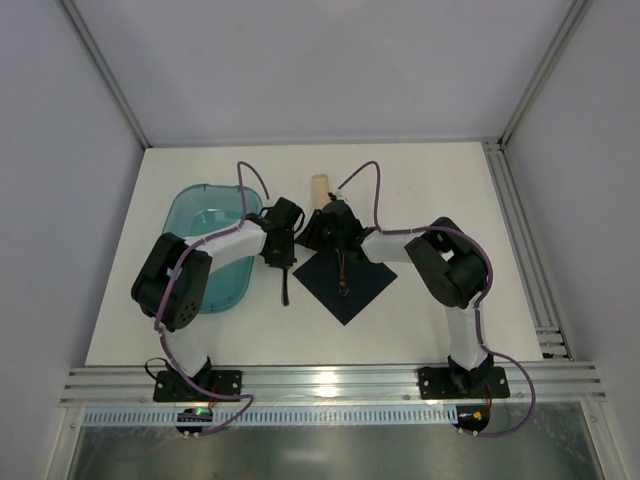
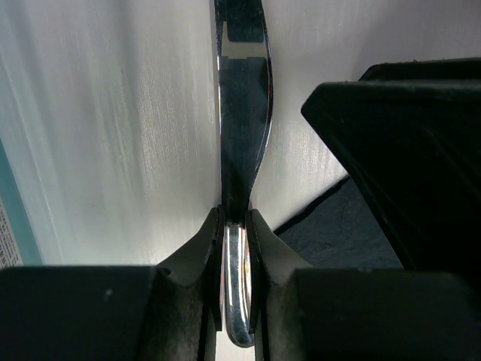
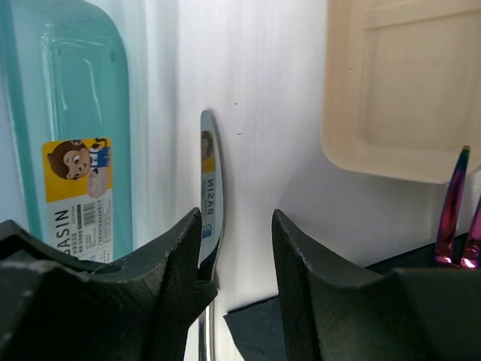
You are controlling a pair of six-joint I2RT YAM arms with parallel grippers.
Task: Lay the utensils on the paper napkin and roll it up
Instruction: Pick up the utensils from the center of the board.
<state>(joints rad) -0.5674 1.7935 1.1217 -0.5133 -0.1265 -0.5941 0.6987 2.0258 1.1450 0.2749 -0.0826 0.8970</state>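
The dark navy napkin point(image 1: 345, 282) lies as a diamond at the table's middle, with a slim utensil point(image 1: 343, 276) on it. My left gripper point(image 1: 285, 262) is shut on the handle of a shiny metal utensil point(image 2: 243, 128), low over the table just left of the napkin point(image 2: 342, 233). That utensil also shows in the top view point(image 1: 287, 290). My right gripper point(image 3: 237, 252) is open and empty over the napkin's upper left corner point(image 3: 259, 331). A shiny utensil point(image 3: 209, 177) lies just beyond its left finger. Iridescent purple utensil tips point(image 3: 455, 214) show at the right edge.
A translucent teal tub point(image 1: 205, 255) with a yellow label point(image 3: 75, 177) stands left of the napkin. A beige tray point(image 1: 320, 188) sits behind the grippers and fills the right wrist view's upper right point(image 3: 406, 83). The two grippers are close together.
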